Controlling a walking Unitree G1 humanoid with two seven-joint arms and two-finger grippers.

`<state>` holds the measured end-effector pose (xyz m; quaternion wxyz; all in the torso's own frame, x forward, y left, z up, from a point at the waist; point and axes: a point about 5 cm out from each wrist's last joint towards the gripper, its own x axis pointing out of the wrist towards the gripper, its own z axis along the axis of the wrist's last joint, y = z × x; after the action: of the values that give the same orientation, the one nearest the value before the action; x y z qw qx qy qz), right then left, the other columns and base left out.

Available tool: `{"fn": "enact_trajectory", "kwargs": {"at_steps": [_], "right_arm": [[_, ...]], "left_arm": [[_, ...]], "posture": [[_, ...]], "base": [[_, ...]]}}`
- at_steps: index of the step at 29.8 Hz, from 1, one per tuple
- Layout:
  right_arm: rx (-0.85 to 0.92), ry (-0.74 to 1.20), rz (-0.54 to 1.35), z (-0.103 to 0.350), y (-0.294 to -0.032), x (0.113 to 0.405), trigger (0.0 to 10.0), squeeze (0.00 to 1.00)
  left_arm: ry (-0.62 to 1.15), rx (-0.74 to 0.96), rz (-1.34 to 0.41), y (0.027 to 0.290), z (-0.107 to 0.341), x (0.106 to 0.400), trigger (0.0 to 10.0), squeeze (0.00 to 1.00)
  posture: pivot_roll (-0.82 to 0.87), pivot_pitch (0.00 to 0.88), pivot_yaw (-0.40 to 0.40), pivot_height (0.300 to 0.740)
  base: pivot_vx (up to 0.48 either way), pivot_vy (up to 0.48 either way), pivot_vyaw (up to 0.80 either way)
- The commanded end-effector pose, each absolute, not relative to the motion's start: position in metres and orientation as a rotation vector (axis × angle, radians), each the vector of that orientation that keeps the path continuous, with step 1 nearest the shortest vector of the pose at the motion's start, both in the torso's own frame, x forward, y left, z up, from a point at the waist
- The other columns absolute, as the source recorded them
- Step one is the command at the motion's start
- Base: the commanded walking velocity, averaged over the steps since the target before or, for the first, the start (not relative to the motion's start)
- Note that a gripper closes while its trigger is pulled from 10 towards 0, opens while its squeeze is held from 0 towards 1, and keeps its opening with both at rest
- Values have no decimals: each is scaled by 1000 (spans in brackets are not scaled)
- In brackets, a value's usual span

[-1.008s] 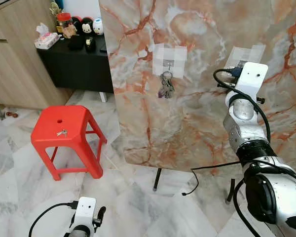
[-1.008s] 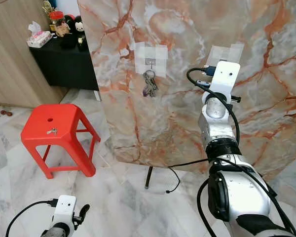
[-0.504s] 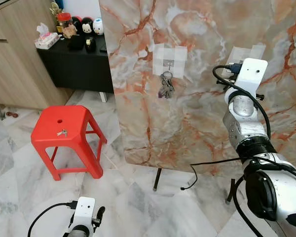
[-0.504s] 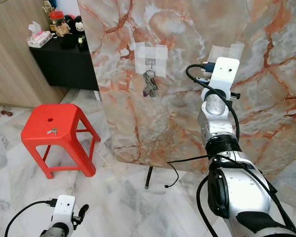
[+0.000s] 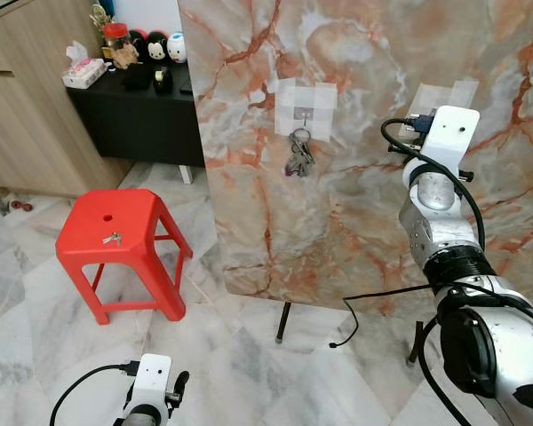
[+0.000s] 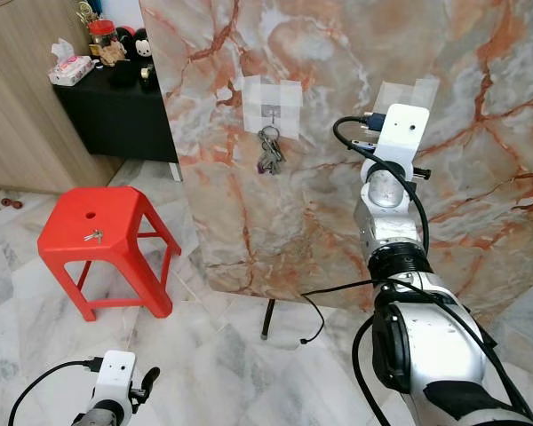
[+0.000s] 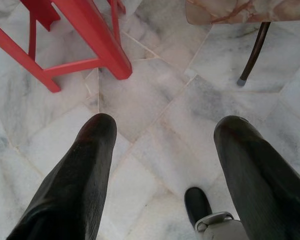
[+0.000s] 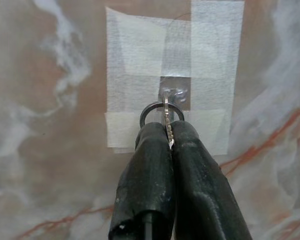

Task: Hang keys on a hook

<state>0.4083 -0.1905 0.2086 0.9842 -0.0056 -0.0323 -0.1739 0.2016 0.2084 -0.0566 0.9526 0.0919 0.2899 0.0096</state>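
Right gripper [image 8: 169,137] fingers [image 8: 150,150] pinching key [image 8: 167,125], ring at taped hook [image 8: 173,93]

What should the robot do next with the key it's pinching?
Probably nudge the right gripper forward so the key ring slips over the hook. The fingers are shut on the key, and the ring sits just below the taped hook, seemingly not hanging yet.

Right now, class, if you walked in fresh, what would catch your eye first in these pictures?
The big orange-veined marble panel, with a bunch of keys hanging from a taped hook. To its right, the right gripper pinches a key with its ring up at a second taped hook. Left of the panel stands a bright red stool with a small key on its seat.
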Motion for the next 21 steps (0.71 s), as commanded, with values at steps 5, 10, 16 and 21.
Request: {"fn": "enact_trajectory", "kwargs": {"at_steps": [5, 10, 16, 21], "right_arm": [[-11, -82, -348, 210, -186, 407, 10000, 0], [-7, -81, -357, 211, -188, 407, 10000, 0], [-7, -81, -374, 211, -193, 406, 10000, 0], [5, -73, -391, 209, -196, 405, 10000, 0]], "left_arm": [[618, 202, 8, 209, -60, 196, 10000, 0], [617, 204, 6, 209, -60, 197, 10000, 0], [618, 200, 9, 209, -60, 196, 10000, 0], [618, 203, 7, 209, -60, 196, 10000, 0]], "posture": [[6, 64, -11, 740], [7, 65, -11, 740], [7, 65, -13, 740], [7, 66, -12, 740]], "base": [[0, 0, 0], [0, 0, 0], [0, 0, 0], [0, 0, 0]]}}
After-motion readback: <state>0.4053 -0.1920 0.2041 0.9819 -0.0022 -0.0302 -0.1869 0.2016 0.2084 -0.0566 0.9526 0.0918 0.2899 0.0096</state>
